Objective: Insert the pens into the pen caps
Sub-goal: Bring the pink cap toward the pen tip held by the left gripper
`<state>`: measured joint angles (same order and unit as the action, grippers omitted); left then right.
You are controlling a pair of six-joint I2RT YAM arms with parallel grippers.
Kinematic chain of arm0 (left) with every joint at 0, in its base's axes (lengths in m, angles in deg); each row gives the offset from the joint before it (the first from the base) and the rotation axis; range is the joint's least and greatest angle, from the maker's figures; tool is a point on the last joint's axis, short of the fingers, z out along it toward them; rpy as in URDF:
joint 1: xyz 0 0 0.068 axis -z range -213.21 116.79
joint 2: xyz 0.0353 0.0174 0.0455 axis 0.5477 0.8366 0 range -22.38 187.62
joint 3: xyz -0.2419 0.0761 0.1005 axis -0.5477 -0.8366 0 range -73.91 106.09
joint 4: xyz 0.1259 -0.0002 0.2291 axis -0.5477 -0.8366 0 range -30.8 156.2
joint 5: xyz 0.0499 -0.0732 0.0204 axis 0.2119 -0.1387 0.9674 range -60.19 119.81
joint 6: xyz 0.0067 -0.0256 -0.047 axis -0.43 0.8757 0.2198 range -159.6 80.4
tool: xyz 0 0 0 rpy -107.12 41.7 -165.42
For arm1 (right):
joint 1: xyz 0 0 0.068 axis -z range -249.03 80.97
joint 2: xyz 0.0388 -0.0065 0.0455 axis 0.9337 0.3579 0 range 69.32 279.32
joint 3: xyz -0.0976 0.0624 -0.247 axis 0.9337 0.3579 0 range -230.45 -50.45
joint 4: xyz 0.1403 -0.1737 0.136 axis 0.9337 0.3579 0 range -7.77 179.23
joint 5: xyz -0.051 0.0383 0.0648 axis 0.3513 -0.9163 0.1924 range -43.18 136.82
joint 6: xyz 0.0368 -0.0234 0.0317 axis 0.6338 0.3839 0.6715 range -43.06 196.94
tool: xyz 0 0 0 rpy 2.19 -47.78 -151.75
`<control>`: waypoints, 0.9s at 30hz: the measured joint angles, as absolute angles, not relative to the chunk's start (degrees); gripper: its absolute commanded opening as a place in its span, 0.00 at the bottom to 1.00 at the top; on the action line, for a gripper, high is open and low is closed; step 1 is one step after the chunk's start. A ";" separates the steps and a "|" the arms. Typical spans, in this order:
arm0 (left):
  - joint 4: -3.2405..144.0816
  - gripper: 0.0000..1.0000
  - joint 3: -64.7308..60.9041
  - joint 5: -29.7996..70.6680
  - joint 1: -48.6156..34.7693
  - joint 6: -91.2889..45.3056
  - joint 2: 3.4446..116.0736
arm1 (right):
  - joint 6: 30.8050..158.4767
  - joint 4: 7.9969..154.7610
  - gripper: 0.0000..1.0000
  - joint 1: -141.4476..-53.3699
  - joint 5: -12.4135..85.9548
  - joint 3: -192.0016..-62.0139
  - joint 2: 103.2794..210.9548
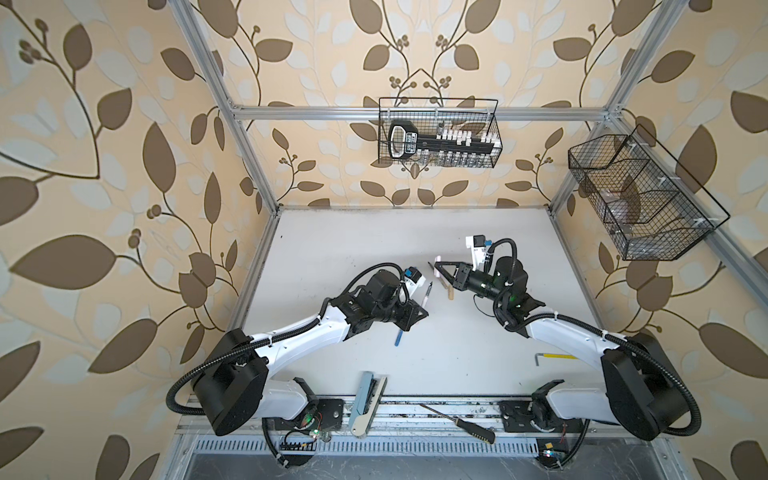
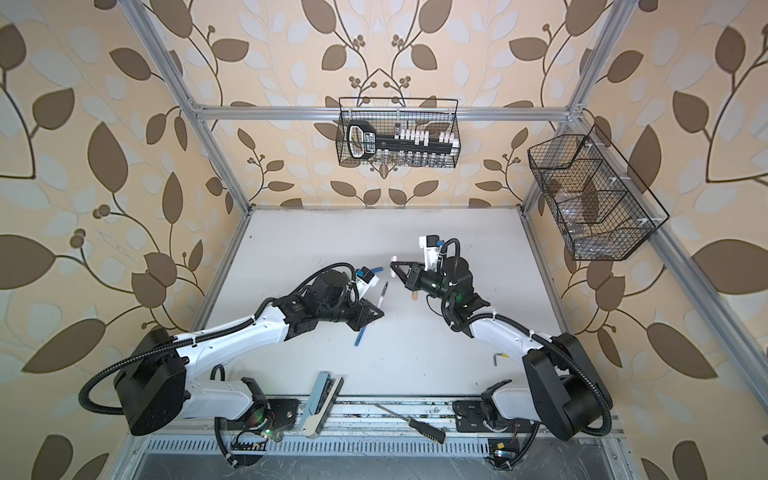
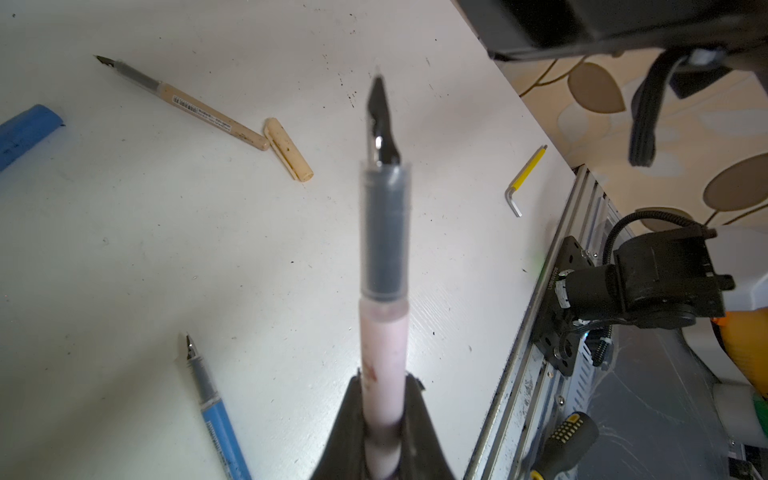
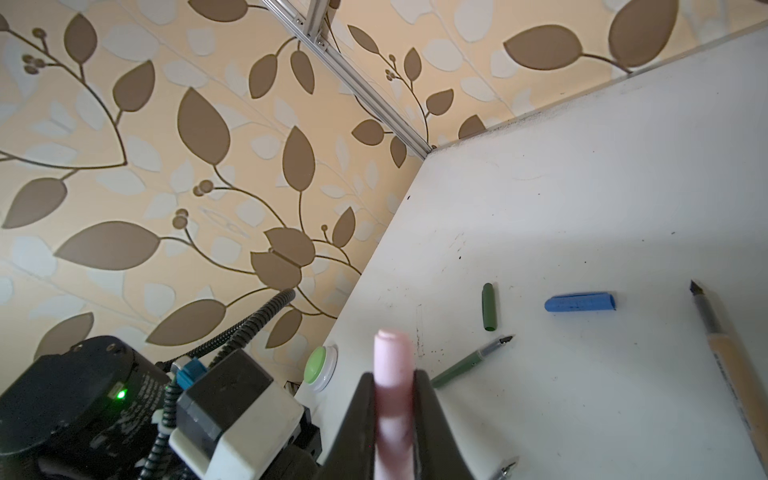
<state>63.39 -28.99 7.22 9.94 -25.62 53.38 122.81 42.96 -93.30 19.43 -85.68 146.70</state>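
My left gripper [image 3: 384, 380] is shut on the pale pink pen [image 3: 383, 332]. The pen's dark tip points away from the jaws, above the table [image 1: 415, 374]. My right gripper [image 4: 394, 376] is shut on the pale pink cap [image 4: 392, 357] and holds it in the air; in both top views that cap [image 1: 438, 269] lies a little beyond and right of the pen [image 1: 428, 294]. Loose on the table are a tan pen [image 3: 208, 112] touching a tan cap [image 3: 288, 148], a blue pen [image 1: 400, 336], a blue cap [image 4: 579, 302], a green pen [image 4: 469, 361] and a green cap [image 4: 489, 307].
A yellow hex key [image 1: 555, 356] lies near the right arm. A black-handled screwdriver [image 1: 457, 424] and a grey-blue tool [image 1: 365, 401] rest on the front rail. Two wire baskets [image 1: 440, 133] [image 1: 640, 199] hang on the walls. A green button [image 4: 318, 365] sits at the table's left edge.
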 measured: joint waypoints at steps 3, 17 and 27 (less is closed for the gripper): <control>63.26 0.07 -28.99 7.26 9.94 -25.62 53.25 | 124.27 40.36 0.16 -93.32 19.47 -85.68 148.32; 60.92 0.07 -29.01 7.57 9.94 -25.82 49.65 | 128.27 33.37 0.17 -94.74 19.38 -85.68 149.37; 60.18 0.07 -29.03 9.21 9.94 -25.86 47.55 | 130.92 29.94 0.17 -94.92 18.68 -85.66 150.96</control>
<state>60.18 -29.03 9.21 9.94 -25.86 47.55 130.92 29.94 -94.92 18.68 -85.66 150.96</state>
